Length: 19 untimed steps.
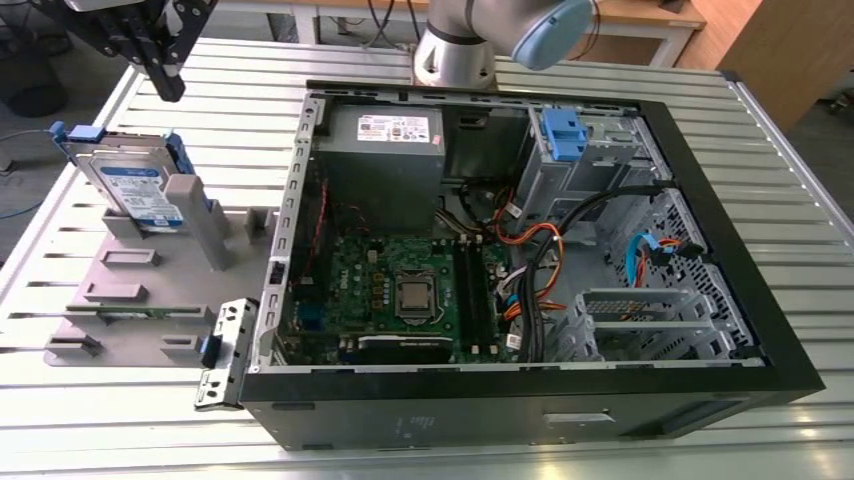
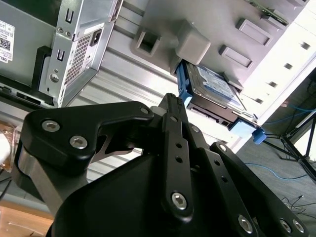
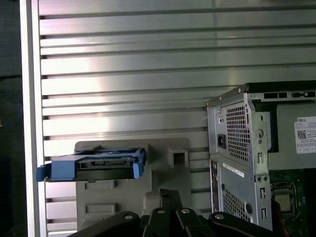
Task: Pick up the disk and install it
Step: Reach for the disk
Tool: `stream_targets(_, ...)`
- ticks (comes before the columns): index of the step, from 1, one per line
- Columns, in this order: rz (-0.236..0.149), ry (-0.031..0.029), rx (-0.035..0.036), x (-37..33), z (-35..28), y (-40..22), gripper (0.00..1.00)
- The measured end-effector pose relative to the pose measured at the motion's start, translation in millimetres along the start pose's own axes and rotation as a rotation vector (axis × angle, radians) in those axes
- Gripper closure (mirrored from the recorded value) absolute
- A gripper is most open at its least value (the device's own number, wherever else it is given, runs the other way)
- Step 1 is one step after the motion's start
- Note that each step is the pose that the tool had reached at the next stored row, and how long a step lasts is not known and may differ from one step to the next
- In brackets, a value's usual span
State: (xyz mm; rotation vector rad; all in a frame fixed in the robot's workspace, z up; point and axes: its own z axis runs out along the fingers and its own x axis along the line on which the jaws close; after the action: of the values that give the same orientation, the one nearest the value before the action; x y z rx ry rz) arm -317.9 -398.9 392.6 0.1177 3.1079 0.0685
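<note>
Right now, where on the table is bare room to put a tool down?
Bare table slats lie at the exterior view's right of the computer case and along its black outer wall. Crowded: the grey fixture holding the disk, and the case's inside, full of cables.

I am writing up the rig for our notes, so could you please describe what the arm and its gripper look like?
The arm is a smooth silver-grey tube with a rounded pale blue cap at its joint. The gripper is black, built of flat angular link bars; in the second wrist view these carry silver screw heads and small round holes.
</note>
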Motion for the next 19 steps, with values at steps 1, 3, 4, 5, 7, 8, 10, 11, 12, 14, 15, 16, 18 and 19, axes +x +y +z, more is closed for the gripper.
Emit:
stream_targets(1, 0.0, 0.0, 0.0, 0.5, 0.0, 0.0, 0.89)
stream_targets(3, 0.0, 0.0, 0.0, 1.6, -0.1, -0.1, 0.89)
stream_targets(4, 0.0, 0.0, 0.0, 2.3, -0.1, -0.2, 0.89)
stream_targets(5, 0.0, 0.0001, 0.0, 3.0, -0.1, -0.2, 0.89)
stream_targets(7, 0.0, 0.0, 0.0, 4.7, -0.2, -0.4, 0.89)
stream_targets(8, 0.0, 0.0001, 0.0, 5.5, -0.2, -0.4, 0.89)
stream_targets(10, 0.0, 0.0, 0.0, 6.9, -0.2, -0.5, 0.89)
stream_targets(11, 0.0, 0.0, 0.0, 7.9, -0.2, -0.6, 0.89)
stream_targets(12, 0.0, 0.0, 0.0, 9.1, -0.3, -0.7, 0.89)
stream_targets(14, 0.0, 0.0, 0.0, 11.3, -0.4, -0.9, 0.89)
stream_targets(15, 0.0, 0.0, 0.0, 12.3, -0.4, -1.0, 0.89)
stream_targets(16, 0.0, 0.0, 0.0, 13.4, -0.4, -1.0, 0.89)
stream_targets(18, 0.0, -0.0001, 0.0, 16.1, -0.4, -1.2, 0.89)
stream_targets(19, 0.0, -0.0001, 0.0, 17.7, -0.5, -1.3, 0.89)
